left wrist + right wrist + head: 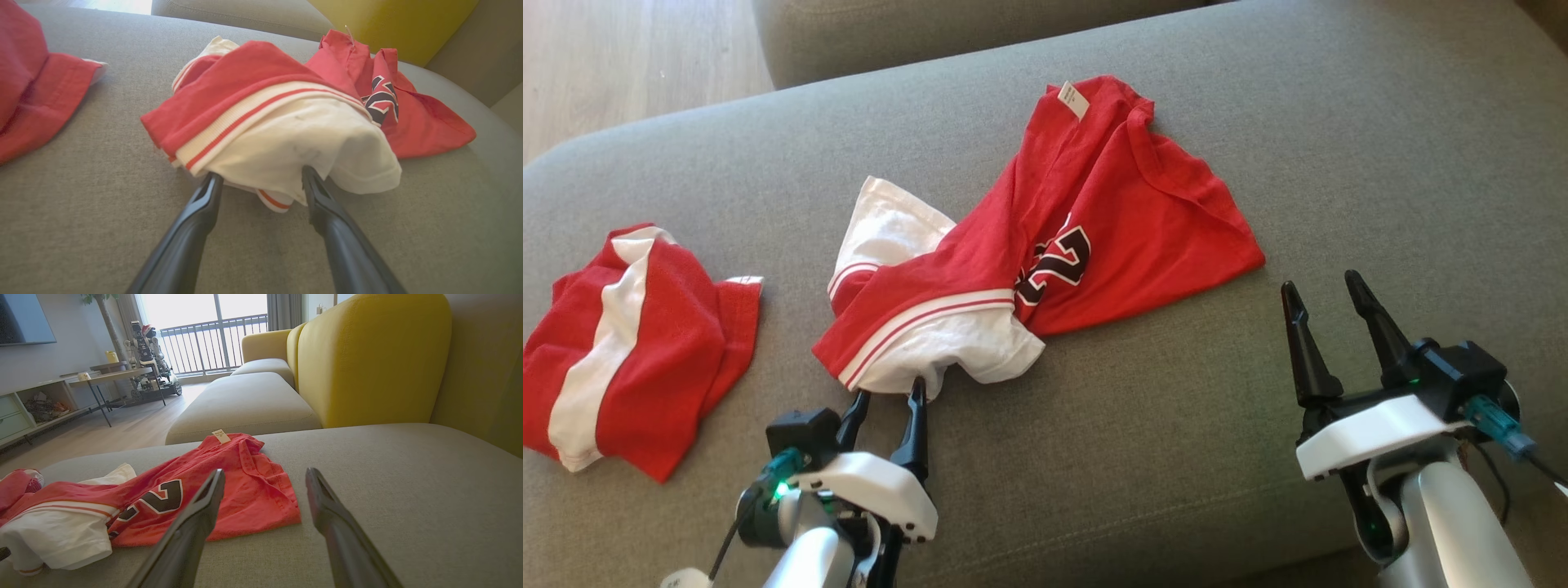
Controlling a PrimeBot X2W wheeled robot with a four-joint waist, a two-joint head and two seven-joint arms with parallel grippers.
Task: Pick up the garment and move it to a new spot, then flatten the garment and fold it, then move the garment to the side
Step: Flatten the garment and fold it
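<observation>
Step in hand: by my reading, the first pick-up; the garment [1045, 245] lies crumpled and nothing has lifted it.
Garment: a red and white shirt with a dark number, bunched and twisted on the middle of the grey cushion [1176, 425], its neck label [1072, 100] toward the cushion's far edge and its white hem toward the near edge.
Left claw [889, 394]: jaws spread wide, gripping nothing; it sits low over the cushion's near edge, and in the left wrist view both fingertips slip under the drooping white hem.
Right claw [1321, 282]: wide open and empty, above the near right part of the cushion, clear of the cloth.
Other cloth: a second red and white piece [629, 343] lies at the cushion's left end, apart from the garment.
Next move calls for: closing the left claw on the white hem with enough cloth between the fingers, then lifting it clear of the cushion.
Right claw's share: likely a hold on the red side nearest it, so the shirt can be carried and spread.
Risk: a shallow pinch may slip off the hem.
</observation>
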